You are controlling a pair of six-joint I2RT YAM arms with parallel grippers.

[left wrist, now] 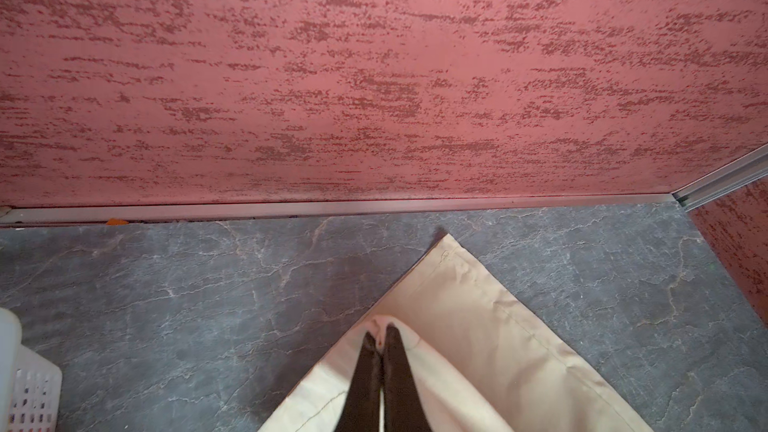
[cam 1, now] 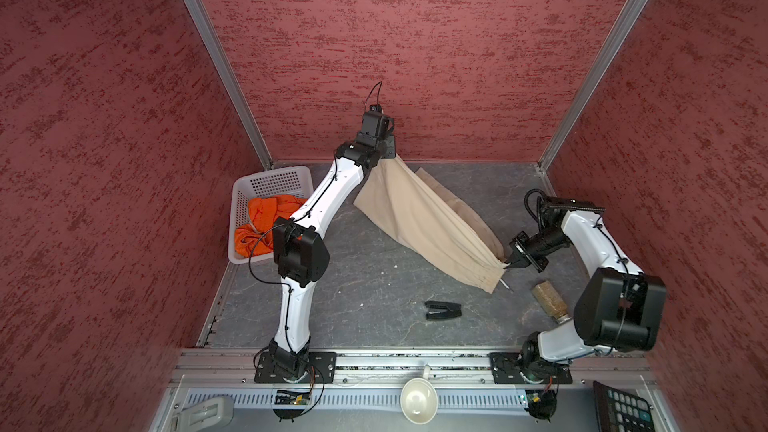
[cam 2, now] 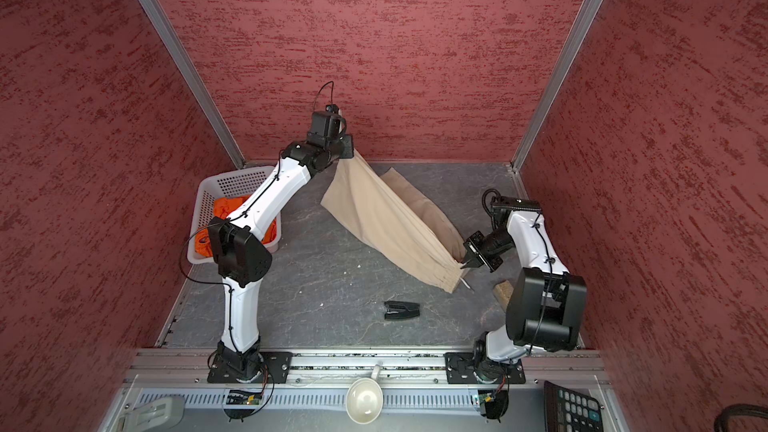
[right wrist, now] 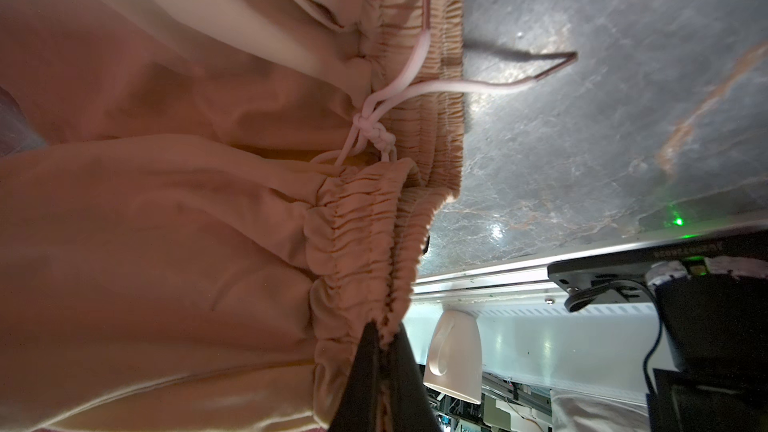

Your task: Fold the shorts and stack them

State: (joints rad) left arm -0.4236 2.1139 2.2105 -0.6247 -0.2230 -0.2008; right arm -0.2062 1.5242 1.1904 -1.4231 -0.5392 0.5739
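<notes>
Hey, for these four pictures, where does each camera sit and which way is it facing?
Top views: high above the front rail, looking down toward the back wall; left arm and right arm show whole, beige shorts stretched between them.
Left wrist: on the left arm, facing the back wall; left gripper pinches the beige shorts near a hem.
Right wrist: on the right arm, rolled sideways, facing the front rail and mug; right gripper pinches the waistband.
Shared: top views and left wrist both show the basket.

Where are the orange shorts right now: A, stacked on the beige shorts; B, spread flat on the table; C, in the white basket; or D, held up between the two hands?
C: the orange shorts lie bunched inside the white basket.
</notes>
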